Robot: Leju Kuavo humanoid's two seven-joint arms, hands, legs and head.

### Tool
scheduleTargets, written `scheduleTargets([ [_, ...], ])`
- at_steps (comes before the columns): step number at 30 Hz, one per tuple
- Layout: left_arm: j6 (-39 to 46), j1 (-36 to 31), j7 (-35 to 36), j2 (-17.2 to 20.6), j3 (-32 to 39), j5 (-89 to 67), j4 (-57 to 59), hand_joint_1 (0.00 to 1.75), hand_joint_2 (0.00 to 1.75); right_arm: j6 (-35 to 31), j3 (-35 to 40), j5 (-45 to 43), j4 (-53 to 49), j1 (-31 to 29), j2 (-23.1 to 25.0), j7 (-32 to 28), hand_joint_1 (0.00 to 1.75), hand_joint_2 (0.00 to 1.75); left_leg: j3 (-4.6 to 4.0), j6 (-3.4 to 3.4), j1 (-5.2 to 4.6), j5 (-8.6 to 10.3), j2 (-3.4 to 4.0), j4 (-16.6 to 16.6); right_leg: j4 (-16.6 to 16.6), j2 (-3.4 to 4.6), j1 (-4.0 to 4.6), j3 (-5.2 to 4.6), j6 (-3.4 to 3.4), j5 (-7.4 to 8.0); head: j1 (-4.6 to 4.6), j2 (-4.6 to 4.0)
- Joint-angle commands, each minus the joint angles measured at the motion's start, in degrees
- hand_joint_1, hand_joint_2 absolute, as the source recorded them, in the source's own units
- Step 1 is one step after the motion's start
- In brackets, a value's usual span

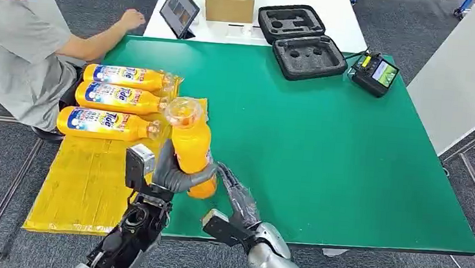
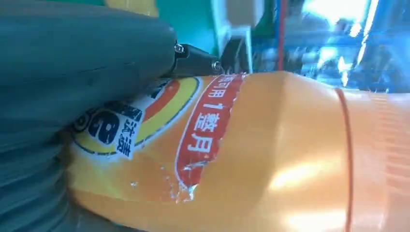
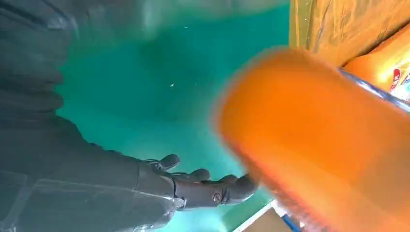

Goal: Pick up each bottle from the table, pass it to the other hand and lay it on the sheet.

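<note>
Bottles, three of them, already lie on the yellow sheet. Just right of them the left hand grips a fourth bottle upright above the sheet's edge. Right of that, the right hand hangs open, empty; only laying down seems left.

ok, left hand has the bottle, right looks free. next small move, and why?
Probably swing the left hand left over the yellow sheet and tip the bottle flat beside the three bottles already lying there. The left hand grips it upright above the green table; the right hand is off it, fingers apart.
</note>
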Motion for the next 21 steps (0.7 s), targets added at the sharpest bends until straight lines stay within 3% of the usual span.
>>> scheduleTargets([
  [1,17.4,-7.3,0.1,8.1,-1.9,-22.2,0.7,1.75,1.75,0.8,-1.6,-0.8,-0.4,0.3,-0.8,0.0,0.0,1.75,0.12,-0.09,0.04,-0.02,-0.08,0.0,0.0,-0.03,0.03,0.12,-0.07,-0.05,0.0,0.0],
  [3,17.4,-7.3,0.1,8.1,-1.9,-22.2,0.7,1.75,1.75,0.8,-1.6,-0.8,-0.4,0.3,-0.8,0.0,0.0,1.75,0.16,-0.11,0.05,-0.04,-0.05,0.0,0.0,-0.01,0.05,0.16,-0.08,-0.07,0.0,0.0],
  [4,25.8,-8.7,2.9,8.8,-2.9,-33.0,3.9,1.75,1.75,0.9,-1.7,-0.9,-0.6,0.4,-0.9,0.0,0.0,1.75,0.12,-0.1,0.05,-0.02,-0.01,0.0,0.0,0.03,0.04,0.11,-0.06,-0.03,-0.02,0.0],
  [6,26.8,-7.8,9.3,7.4,8.2,-56.6,3.1,1.75,1.75,1.2,-1.9,-1.2,-1.1,0.5,-1.1,0.0,0.0,1.75,0.19,-0.11,0.05,-0.02,-0.08,0.0,0.0,-0.02,0.03,0.19,-0.07,-0.06,0.0,0.0],
  [8,26.8,-7.5,10.8,6.4,14.6,-67.5,3.2,1.75,1.75,1.3,-2.0,-1.5,-1.2,0.6,-1.2,0.0,0.0,1.75,0.1,-0.08,0.04,0.0,0.09,0.0,0.0,0.11,0.02,0.06,-0.04,0.0,0.0,0.0],
  [21,26.8,-7.8,9.7,6.2,15.7,-67.5,3.9,1.75,1.75,1.3,-2.0,-1.6,-1.3,0.7,-1.2,0.0,0.0,1.75,0.14,-0.1,0.05,-0.01,-0.03,0.0,0.0,-0.02,0.03,0.15,-0.05,-0.06,0.0,0.0],
])
